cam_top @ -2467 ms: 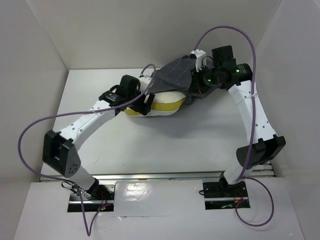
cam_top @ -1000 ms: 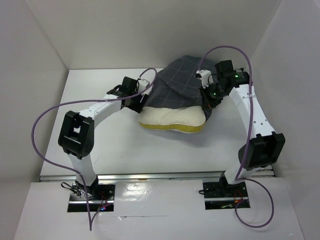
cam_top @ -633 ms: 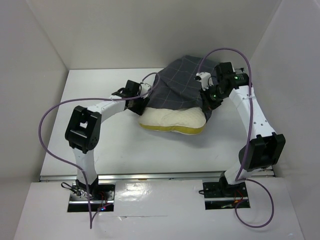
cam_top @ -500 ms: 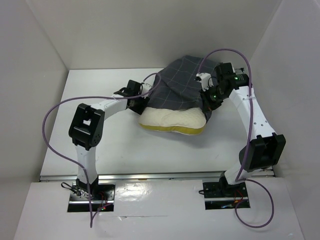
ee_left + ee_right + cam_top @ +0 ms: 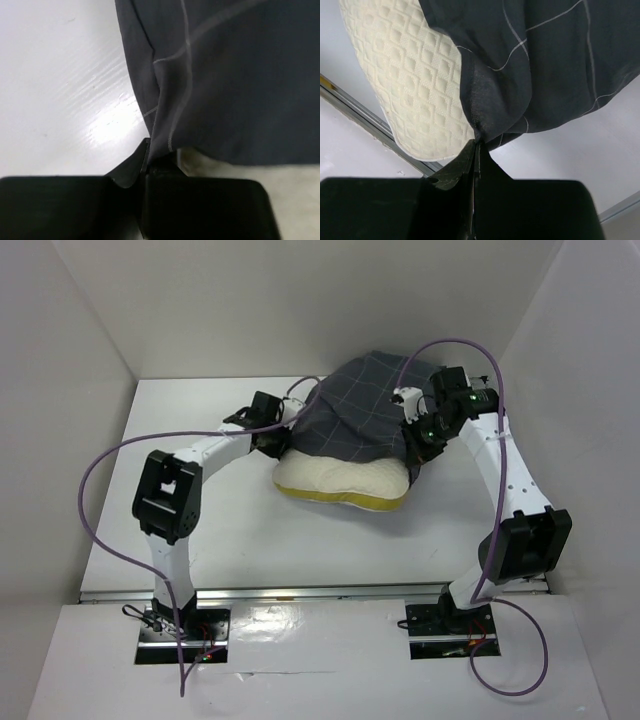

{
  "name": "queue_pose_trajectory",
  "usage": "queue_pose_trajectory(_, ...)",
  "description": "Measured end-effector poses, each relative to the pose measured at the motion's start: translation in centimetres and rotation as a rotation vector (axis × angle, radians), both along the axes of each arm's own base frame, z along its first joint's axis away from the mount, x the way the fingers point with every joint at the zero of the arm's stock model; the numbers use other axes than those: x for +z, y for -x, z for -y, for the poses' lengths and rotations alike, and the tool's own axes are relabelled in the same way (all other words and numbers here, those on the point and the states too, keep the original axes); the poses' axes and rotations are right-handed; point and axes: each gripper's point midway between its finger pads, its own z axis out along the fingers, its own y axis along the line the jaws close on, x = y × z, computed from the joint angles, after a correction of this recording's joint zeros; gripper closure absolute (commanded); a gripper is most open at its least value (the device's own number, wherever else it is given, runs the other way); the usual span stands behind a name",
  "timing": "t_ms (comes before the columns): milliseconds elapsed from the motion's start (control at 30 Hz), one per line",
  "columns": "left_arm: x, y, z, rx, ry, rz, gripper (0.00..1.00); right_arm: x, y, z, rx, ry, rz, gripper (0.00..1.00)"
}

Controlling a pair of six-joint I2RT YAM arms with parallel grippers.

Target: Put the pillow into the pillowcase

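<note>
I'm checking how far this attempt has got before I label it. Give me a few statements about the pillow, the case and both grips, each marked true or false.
1. The pillowcase covers the far part of the pillow. True.
2. The pillow is fully inside the pillowcase. False: its near cream side with the yellow band sticks out.
3. The left fingers are shut on the pillowcase's edge. True.
4. The right fingers grip the pillow itself. False: they pinch the dark cloth beside the pillow.
</note>
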Motion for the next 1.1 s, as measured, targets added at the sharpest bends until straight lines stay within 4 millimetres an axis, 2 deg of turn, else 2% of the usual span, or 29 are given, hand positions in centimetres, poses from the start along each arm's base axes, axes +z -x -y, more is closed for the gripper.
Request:
queue_pose_trajectory(67,2.0,1.0,-0.1,0.002,0.022,0.002,1.0,0.9,-0.6,0.0,-0.006,-0.015,0.02,1.0)
queue_pose_trajectory(100,3.6,1.4,-0.1,0.004,0.038,0.016,1.0,1.8,-1.2,-0.1,-0.009,-0.028,0.044,1.0)
queue_pose_trajectory(200,9.8,2.4,-0.4,0.007,0.078,0.1,1.0,5.8,-3.3,-0.5,-0.016,-0.067,0.16,1.0)
queue_pose_trajectory(300,18.6,2.8,-0.9,0.027,0.128,0.236,1.0,12.0,-5.9,-0.5,-0.038,-0.102,0.361,1.0)
queue_pose_trajectory(400,27.8,3.2,-1.9,0.064,0.185,0.432,1.0,17.4,-7.8,0.6,-0.103,-0.115,0.58,1.0)
queue_pose_trajectory(467,33.1,4.4,-3.1,0.098,0.212,0.552,1.0,20.2,-8.1,1.7,-0.154,-0.111,0.71,1.0)
queue_pose_trajectory(567,39.8,6.3,-5.1,0.153,0.221,0.72,1.0,24.1,-7.5,2.9,-0.214,-0.116,0.888,1.0)
queue_pose_trajectory(633,43.9,7.2,-5.6,0.173,0.217,0.836,1.0,27.4,-7.0,3.1,-0.227,-0.14,1.025,1.0)
queue_pose_trajectory(700,47.2,7.7,-5.7,0.177,0.214,0.948,1.0,30.5,-6.3,3.1,-0.228,-0.161,1.148,1.0)
queue_pose_trajectory(767,49.5,7.9,-6.0,0.178,0.183,1.048,1.0,33.7,-5.2,3.3,-0.223,-0.178,1.286,1.0)
queue_pose_trajectory(800,50.0,8.0,-6.0,0.175,0.173,1.073,1.0,35.2,-4.6,3.3,-0.219,-0.185,1.347,1.0)
queue_pose_trajectory(900,50.2,7.6,-5.9,0.178,0.154,1.102,1.0,38.7,-2.9,3.5,-0.208,-0.197,1.49,1.0)
queue_pose_trajectory(967,48.2,7.1,-5.3,0.17,0.147,1.065,1.0,38.8,-2.6,3.2,-0.18,-0.196,1.498,1.0)
queue_pose_trajectory(1000,46.1,6.7,-4.9,0.162,0.134,1.018,1.0,37.9,-2.9,2.9,-0.168,-0.197,1.475,1.0)
queue_pose_trajectory(1100,38.0,5.8,-3.5,0.13,0.079,0.826,1.0,33.0,-4.2,2.3,-0.13,-0.192,1.349,1.0)
